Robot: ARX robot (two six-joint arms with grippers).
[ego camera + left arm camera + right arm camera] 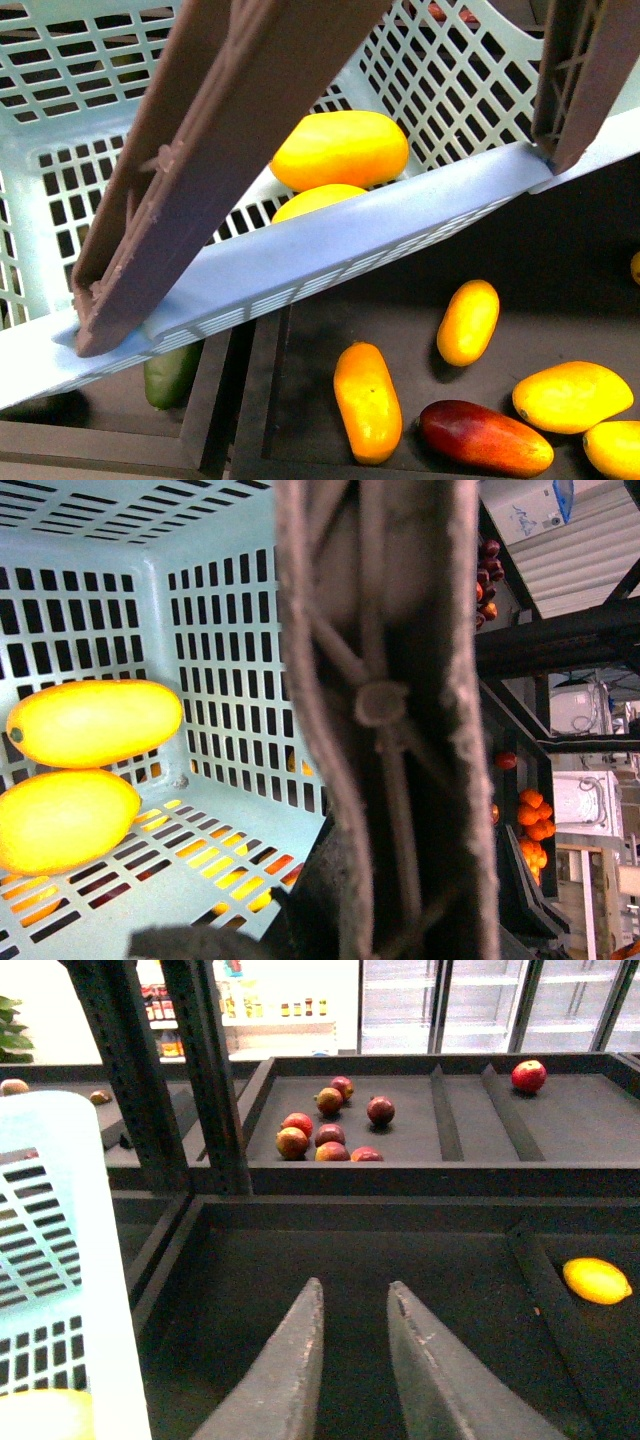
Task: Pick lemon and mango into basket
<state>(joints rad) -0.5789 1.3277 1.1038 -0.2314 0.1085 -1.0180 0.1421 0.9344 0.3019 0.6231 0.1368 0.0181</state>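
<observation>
The mint-teal basket (330,250) hangs tilted close to the front camera, its brown handle (200,150) crossing the view. Inside lie two yellow-orange fruits side by side: the longer mango (340,148), also the mango (95,722), and the shorter, tapered lemon (318,200), also the lemon (65,820), half hidden by the rim. My left gripper (385,920) is shut on the handle (385,710), which hides most of its fingers. My right gripper (355,1285) stands open and empty over a dark bin floor, beside the basket (60,1260).
Below the basket a dark tray holds loose oblong yellow fruits (367,400) (468,320) and a dark red mango (484,437), and the bin beside it a green fruit (172,375). A yellow lemon-like fruit (597,1281) lies in a side bin. Red fruits (330,1130) fill a farther bin. A black shelf post (205,1070) stands near.
</observation>
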